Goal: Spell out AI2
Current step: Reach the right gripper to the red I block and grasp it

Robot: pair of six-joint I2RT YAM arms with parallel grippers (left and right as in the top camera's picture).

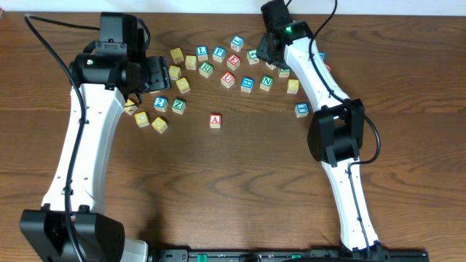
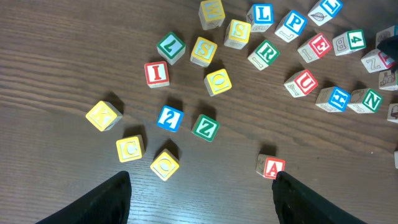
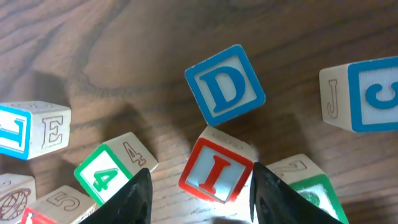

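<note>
Overhead: one red A block (image 1: 215,120) sits alone on the bench (image 1: 240,182), with one blue 2 block (image 1: 161,103) to its left.

Left wrist: the left end effector (image 2: 202,177) is apart and empty — one red I block (image 2: 156,73) lies up-left of the A.

Right wrist: the right end effector (image 3: 200,171) is apart, straddling a second I block (image 3: 214,174).

I see the red A block (image 1: 215,120) alone, letter up, well apart from the blue 2 block (image 1: 161,103); a red I block (image 2: 156,73) lies near the 2.

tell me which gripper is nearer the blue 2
Left. The left gripper hangs open high above the 2; the right gripper is far off, open around a red I.
</note>
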